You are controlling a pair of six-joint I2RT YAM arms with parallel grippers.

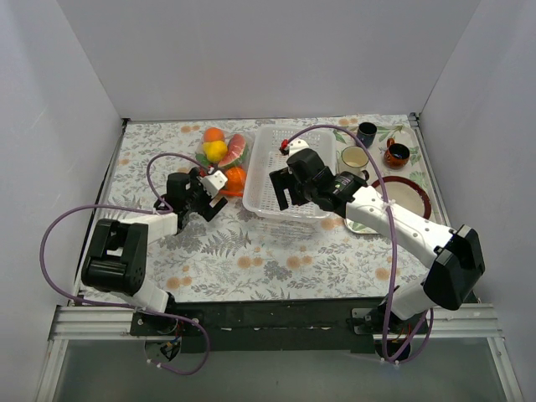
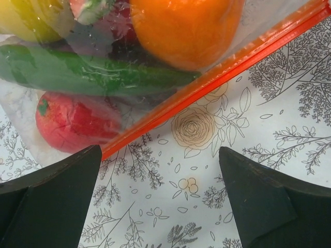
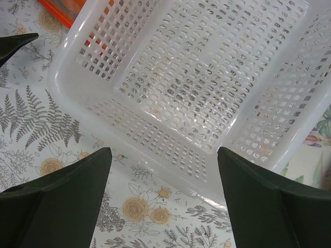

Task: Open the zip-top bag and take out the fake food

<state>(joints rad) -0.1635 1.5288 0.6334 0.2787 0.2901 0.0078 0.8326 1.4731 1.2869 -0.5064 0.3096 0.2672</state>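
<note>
Evidently at the start: the bag lies on the floral cloth just beside the basket, on its left side as the overhead camera sees it, with the fake food all inside (an orange, a red fruit and a long green vegetable press against the clear plastic). The bag's orange zip strip runs as one unbroken line in the left wrist view and appears sealed, though the pictures cannot settle this. The left gripper sits just short of that strip, on the side away from the basket, fingers spread wide and holding nothing. The right gripper hangs over the basket's near wall, also spread and empty; the basket holds nothing.

By this showing no part of the job is done. Both halves are left: the mouth has to be gripped and pulled apart, probably with both grippers, and then each piece has to come out. Mugs and a plate stand on the basket's far side from the bag.
</note>
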